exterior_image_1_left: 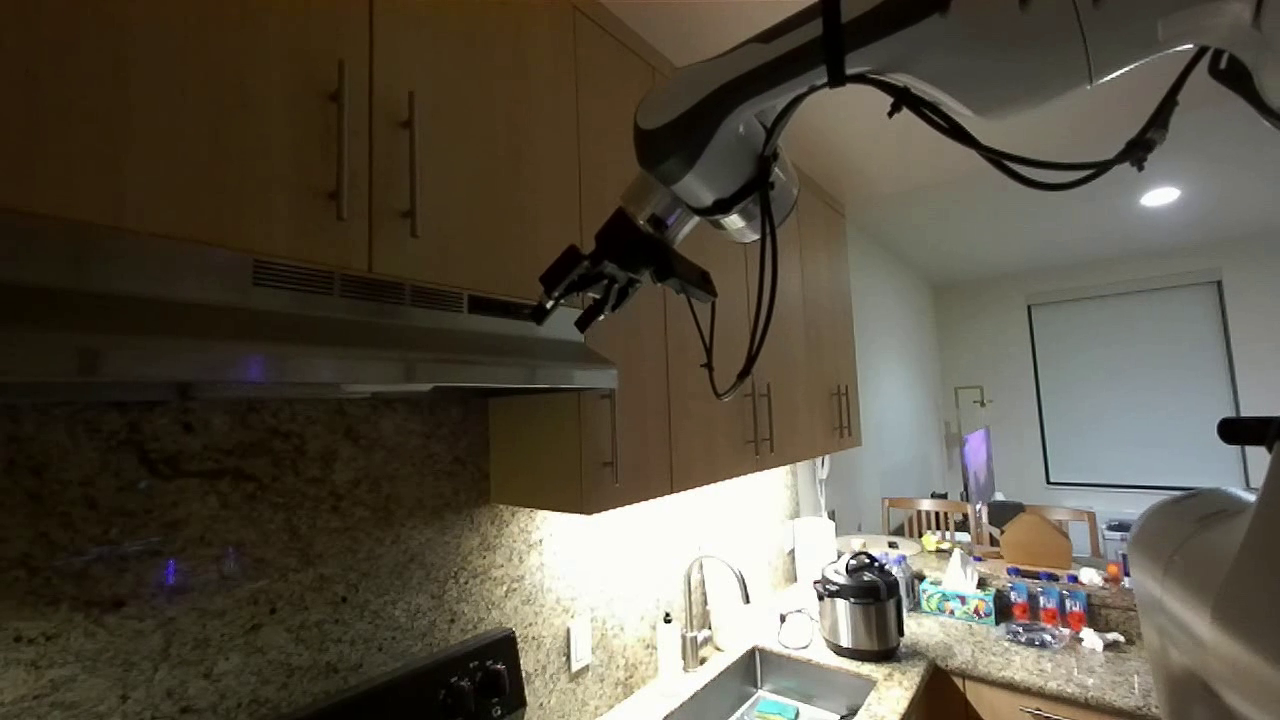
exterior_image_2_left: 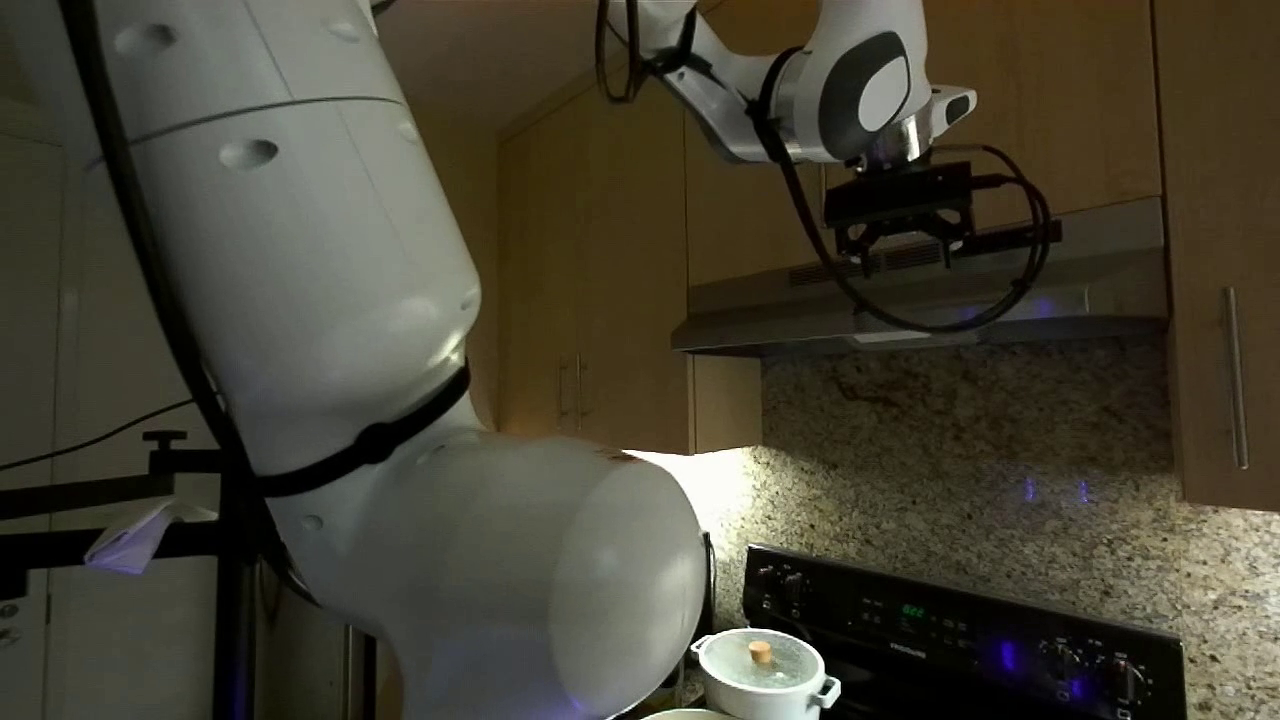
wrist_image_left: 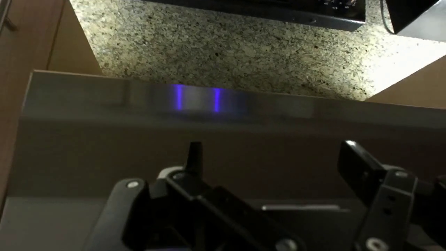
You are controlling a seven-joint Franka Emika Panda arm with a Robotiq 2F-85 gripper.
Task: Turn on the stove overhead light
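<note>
We see the stainless-steel range hood in both exterior views, mounted under the wooden wall cabinets and above the black stove control panel. The hand hangs near its front, released, the fingers spread with a gap between them. In an exterior view we find a fingertip just beside the end of the dark control strip, but we cannot tell whether they touch. In the wrist view we look past the fingers to the hood's front lip, where two violet glints show. Beneath the hood we make out a dull, pale lamp panel (the bright glow falls on the granite backsplash nearby). On the granite countertop we see a pressure cooker beside the sink, and near the control panel a white lidded pot
</note>
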